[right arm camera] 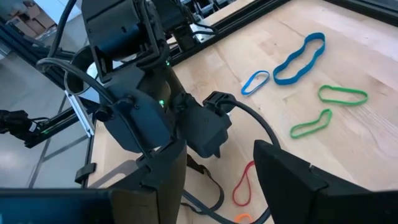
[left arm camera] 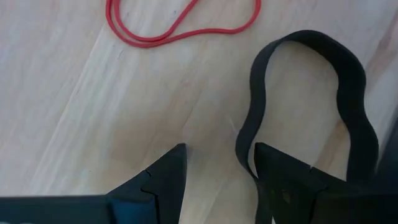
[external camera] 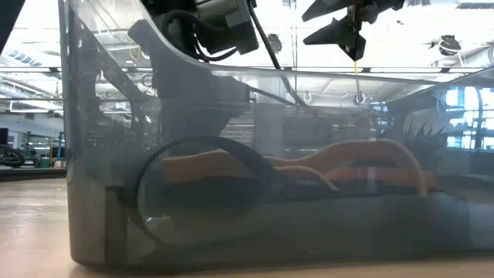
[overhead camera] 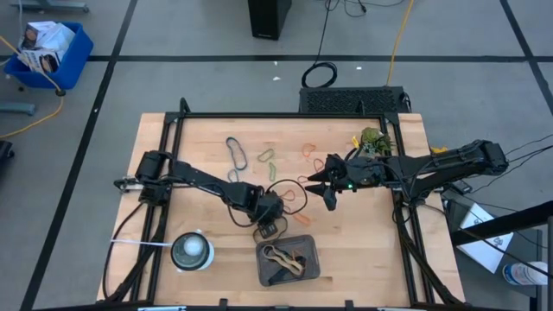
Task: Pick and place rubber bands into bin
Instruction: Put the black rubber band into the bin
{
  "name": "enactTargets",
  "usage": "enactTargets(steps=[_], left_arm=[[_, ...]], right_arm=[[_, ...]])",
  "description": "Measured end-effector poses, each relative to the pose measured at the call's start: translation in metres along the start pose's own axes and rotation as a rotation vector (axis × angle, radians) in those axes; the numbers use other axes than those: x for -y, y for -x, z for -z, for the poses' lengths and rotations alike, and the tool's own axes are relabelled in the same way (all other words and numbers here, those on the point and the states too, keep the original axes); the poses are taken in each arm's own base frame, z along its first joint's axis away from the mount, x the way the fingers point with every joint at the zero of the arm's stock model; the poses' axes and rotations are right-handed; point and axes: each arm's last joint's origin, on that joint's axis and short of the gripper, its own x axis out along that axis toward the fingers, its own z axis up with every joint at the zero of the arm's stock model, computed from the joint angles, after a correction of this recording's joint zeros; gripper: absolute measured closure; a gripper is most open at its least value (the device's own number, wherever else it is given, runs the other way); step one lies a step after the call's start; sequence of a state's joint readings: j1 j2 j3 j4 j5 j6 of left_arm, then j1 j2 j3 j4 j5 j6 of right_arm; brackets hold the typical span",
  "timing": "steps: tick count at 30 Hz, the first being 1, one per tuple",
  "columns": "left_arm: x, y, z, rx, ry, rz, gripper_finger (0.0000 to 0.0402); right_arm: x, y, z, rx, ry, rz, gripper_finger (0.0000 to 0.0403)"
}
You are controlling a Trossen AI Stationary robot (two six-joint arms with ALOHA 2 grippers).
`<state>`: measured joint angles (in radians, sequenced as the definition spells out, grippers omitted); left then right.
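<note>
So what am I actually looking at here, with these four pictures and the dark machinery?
These are two robot arms at a wooden table, each ending in a two-finger gripper. One camera looks straight down, one sits at table height, peering through the dark bin, and one rides on each wrist. Coloured rubber bands lie scattered on the wood; a few are already in the bin. The left gripper is low over the table, fingers open, one finger inside a black rubber band near a red one. The right gripper hovers open, holding nothing. A round white object stands beside the bin.
</note>
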<state>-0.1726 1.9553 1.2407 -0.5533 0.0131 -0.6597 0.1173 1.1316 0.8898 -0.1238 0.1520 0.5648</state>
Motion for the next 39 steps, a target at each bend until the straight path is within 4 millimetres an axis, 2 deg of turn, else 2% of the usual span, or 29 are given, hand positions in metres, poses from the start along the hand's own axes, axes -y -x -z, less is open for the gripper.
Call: enactTargets(steps=[3,5,14,20,26,31,36,39], left_arm=[[0.0,-0.001,0.001,-0.003,-0.004,-0.003,0.0216],[0.0,-0.001,0.001,-0.006,-0.004,-0.004,0.0236],[0.001,-0.002,0.001,-0.011,-0.016,0.015,0.0385],[0.001,0.009,0.003,-0.02,-0.051,0.018,0.0395],[-0.004,0.074,-0.002,0.093,-0.093,0.074,0.0397],[-0.012,0.142,-0.001,0.282,-0.13,0.184,0.0398],[-0.012,0.205,0.006,0.517,-0.222,0.391,0.0397],[-0.001,0.229,0.012,0.63,-0.318,0.532,0.0398]], right_arm=[[0.0,0.0,0.0,0.0,0.0,0.0,0.0222],[0.0,0.0,0.0,0.0,0.0,0.0,0.0222],[0.0,0.0,0.0,0.0,0.003,0.0,0.0222],[0.0,0.0,0.0,-0.001,0.004,-0.001,0.0222],[0.001,0.0,0.001,-0.014,0.021,0.007,0.0222],[0.001,0.0,0.002,-0.016,0.034,0.008,0.0222],[0.001,0.0,0.002,-0.016,0.039,0.008,0.0222],[0.001,0.0,0.001,-0.015,0.057,0.008,0.0222]])
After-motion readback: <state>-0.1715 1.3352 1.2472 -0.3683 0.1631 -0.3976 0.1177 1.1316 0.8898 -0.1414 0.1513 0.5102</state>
